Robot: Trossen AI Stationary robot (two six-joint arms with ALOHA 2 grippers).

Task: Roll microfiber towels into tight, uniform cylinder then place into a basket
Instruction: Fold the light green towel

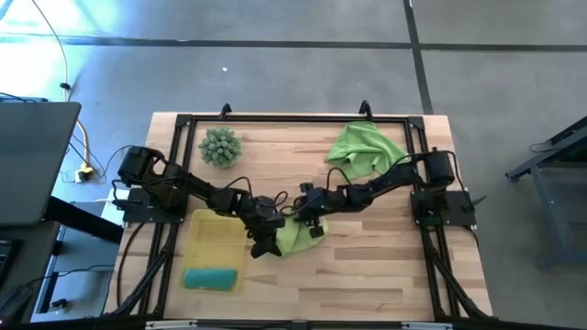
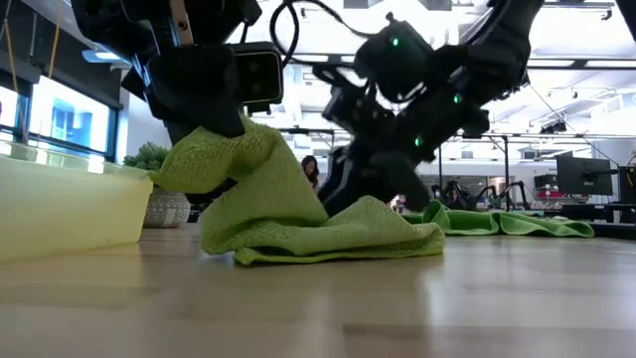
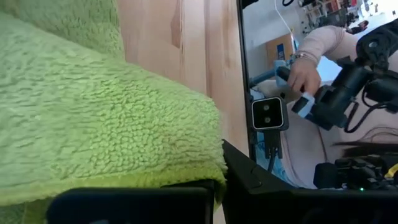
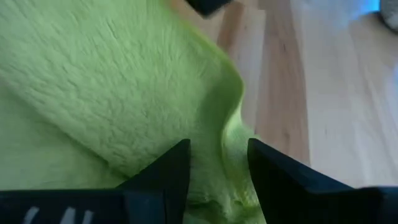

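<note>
Rolling is under way: the left gripper [image 1: 266, 240] pinches the lime towel [image 1: 298, 236] beside the basket [image 1: 215, 240] (teal roll [image 1: 212, 277] already inside). Right gripper [image 4: 217, 168] stands spread over it. Next, tighten the roll evenly.

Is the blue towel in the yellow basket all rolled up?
Yes. The blue towel lies as a short, tidy roll at one end of the yellow basket, not spread flat.
</note>
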